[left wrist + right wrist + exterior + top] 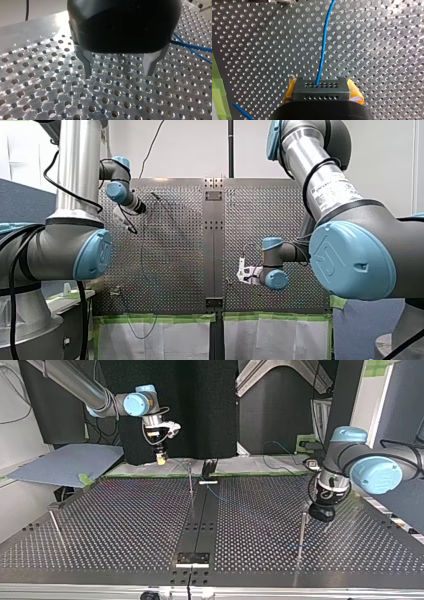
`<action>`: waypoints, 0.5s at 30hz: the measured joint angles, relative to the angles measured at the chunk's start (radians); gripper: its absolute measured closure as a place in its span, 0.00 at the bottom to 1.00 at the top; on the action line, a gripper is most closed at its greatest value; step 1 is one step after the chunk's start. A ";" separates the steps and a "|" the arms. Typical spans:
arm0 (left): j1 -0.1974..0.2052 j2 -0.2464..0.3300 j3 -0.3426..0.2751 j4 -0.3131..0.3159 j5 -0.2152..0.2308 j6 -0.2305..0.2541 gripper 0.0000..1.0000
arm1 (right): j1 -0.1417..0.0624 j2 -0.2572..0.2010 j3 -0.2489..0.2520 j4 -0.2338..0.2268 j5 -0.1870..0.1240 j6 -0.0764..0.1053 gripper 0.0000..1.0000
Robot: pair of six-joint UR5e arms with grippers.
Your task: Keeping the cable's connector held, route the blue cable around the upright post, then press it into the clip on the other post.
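1. Blue cable [323, 47]: one. It leaves the connector [322, 95] and runs straight ahead of my right gripper [322, 90] over the perforated table [115, 525]. A short second stretch of blue shows beside that gripper, near the green tape [217, 97].
2. Connector: one dark block with rows of small holes, clamped between the yellow pads [355, 91] of my right gripper.
3. Grippers: two.
   - My right one is closed on the connector and hangs over the table's far edge in the top view, left of the middle.
   - My left gripper [118, 75] has its metal fingers [87, 67] spread wide with nothing between them. It sits just above the table, at the top view's right.
4. Blue strands beside my left gripper: two, lying close together on the table.
5. Posts: three thin upright ones in the top view.
   - The left post [55, 527] is near the table's edge.
   - The middle post [191, 485] stands by the dark centre strip.
   - The right post [301, 535] is just beside my left gripper.
   - I cannot tell which of them carries the clip.
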 joint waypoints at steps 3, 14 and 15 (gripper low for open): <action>0.002 0.005 0.000 -0.009 0.002 -0.004 0.00 | 0.000 0.000 0.000 0.000 0.000 0.000 1.00; 0.000 0.038 -0.006 -0.023 0.009 -0.008 0.00 | 0.000 0.000 0.000 0.000 0.000 0.000 1.00; 0.000 0.041 -0.009 -0.023 0.010 -0.009 0.00 | 0.000 0.000 0.000 0.000 0.000 0.000 1.00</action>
